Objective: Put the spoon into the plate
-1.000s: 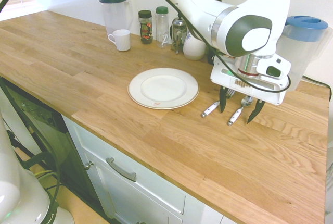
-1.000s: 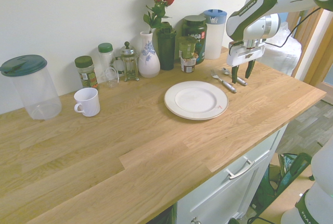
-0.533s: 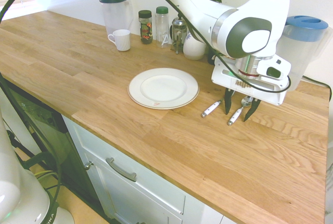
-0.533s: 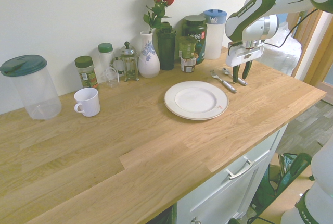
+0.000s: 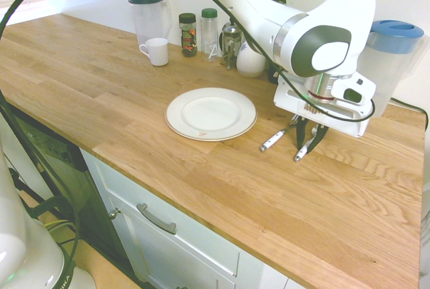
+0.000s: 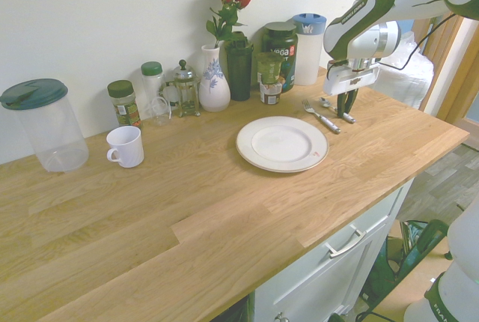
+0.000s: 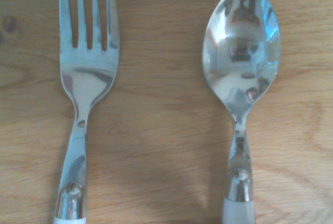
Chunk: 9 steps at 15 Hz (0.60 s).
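As seen from both outside views, seeing gripper [image 5: 309,140] pointing straight down over the spoon [image 5: 302,152], right at the handle. Reading the jaws as narrow, one finger each side of the white handle, tips down close to the wooden counter [image 5: 269,195]. Can't tell whether the pads actually touch the handle, so can't call it gripped. Not seeing the spoon off the wood: lying flat on the counter, white handle end sticking out below the fingers towards the counter's front edge.

Placing the fork [image 5: 272,142] just beside the spoon, parallel to it, on the plate side, not touching it. Confirming in the wrist view: fork [image 7: 86,67] and spoon [image 7: 241,52] side by side on wood grain, spoon bowl face up and shiny, bare wood between them.

Placing the plate [image 5: 175,115] near the fork, apart from both pieces of cutlery, nothing on it. Seeing the same layout from the other side: plate [image 6: 247,146], then fork [image 6: 322,116], then spoon [image 6: 329,105], gripper [image 6: 344,108] over the spoon.

Noting a white mug [image 5: 156,52] and a vase [image 6: 214,86] well apart along the back wall.
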Motion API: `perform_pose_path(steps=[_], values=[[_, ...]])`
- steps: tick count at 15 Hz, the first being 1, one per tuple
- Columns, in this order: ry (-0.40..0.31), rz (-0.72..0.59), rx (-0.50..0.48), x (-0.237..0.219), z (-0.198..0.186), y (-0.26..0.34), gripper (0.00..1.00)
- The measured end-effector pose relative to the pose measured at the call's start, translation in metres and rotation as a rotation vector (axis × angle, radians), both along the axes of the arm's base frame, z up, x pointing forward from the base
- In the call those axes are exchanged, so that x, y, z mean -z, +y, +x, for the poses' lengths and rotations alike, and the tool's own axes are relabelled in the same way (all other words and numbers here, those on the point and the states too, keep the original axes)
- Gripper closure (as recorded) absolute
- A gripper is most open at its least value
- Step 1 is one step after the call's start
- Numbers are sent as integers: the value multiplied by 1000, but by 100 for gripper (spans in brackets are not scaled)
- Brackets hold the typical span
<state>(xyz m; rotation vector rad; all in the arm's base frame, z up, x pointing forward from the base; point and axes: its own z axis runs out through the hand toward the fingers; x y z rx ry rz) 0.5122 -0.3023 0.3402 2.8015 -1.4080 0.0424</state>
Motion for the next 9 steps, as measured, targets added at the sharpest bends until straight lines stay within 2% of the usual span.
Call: perform_pose_path(steps=[7,9], values=[[-6,-3,8,-3,-1,-4,100],[-50,-20,6,-30,-1,-8,100]])
